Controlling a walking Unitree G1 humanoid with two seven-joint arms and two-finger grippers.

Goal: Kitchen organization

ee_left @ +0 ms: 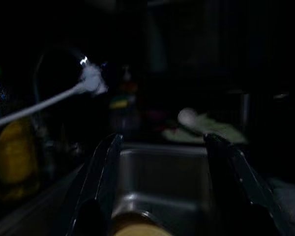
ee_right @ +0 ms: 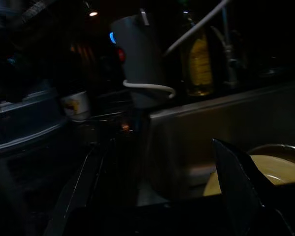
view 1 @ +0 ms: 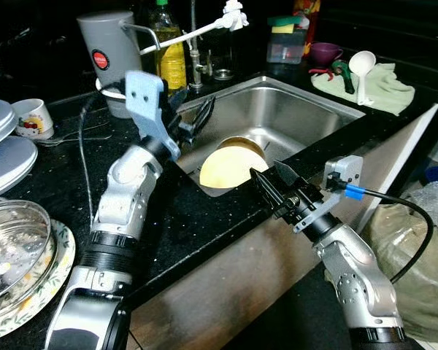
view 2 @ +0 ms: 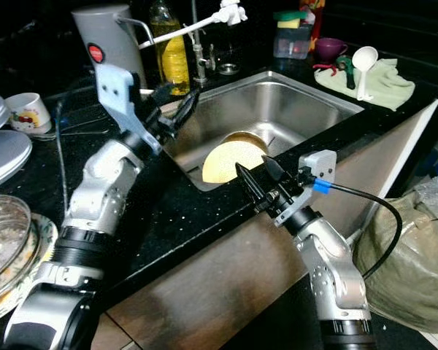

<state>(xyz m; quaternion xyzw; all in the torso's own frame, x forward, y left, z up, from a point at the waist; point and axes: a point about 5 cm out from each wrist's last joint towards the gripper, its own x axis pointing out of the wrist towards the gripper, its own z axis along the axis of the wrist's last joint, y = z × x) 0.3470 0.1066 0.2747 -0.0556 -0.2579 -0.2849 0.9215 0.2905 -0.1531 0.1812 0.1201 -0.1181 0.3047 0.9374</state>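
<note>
1. Head camera pictures show a black counter [view 1: 204, 219] with a shiny metal sink [view 1: 292, 117] in the middle of the frame. A round yellow plate [view 1: 230, 169] leans inside the sink at its near left corner, with a brown bowl [view 1: 242, 143] just behind it. The left gripper [view 1: 193, 120] hangs over the left rim of the sink, with its fingers spread apart and nothing between them. The right gripper [view 1: 271, 179] sits at the near edge of the sink, just right of the yellow plate, and its fingers are spread too, holding nothing. A grey kettle [view 1: 109, 55] stands at the upper left, with a yellow oil bottle [view 1: 168, 51] beside it and a white pipe [view 1: 204, 25] sticking out above. A green cloth [view 1: 372, 84] with a white ladle [view 1: 363, 69] on it lies at the upper right. White plates [view 1: 4, 146] and a small cup [view 1: 33, 117] are at the left edge, and a glass bowl [view 1: 11, 240] sits at the lower left.

2. Left wrist picture is very dark. Two black fingers [ee_left: 98, 191] stand wide apart at the bottom, and the sink [ee_left: 162, 172] shows between them. The yellow plate [ee_left: 132, 228] peeks in at the bottom edge.

3. Right wrist picture is dark as well. Its fingers [ee_right: 233, 187] are wide apart. The grey kettle [ee_right: 137, 59] is at the top middle, and the yellow plate [ee_right: 265, 177] is at the lower right.
</note>
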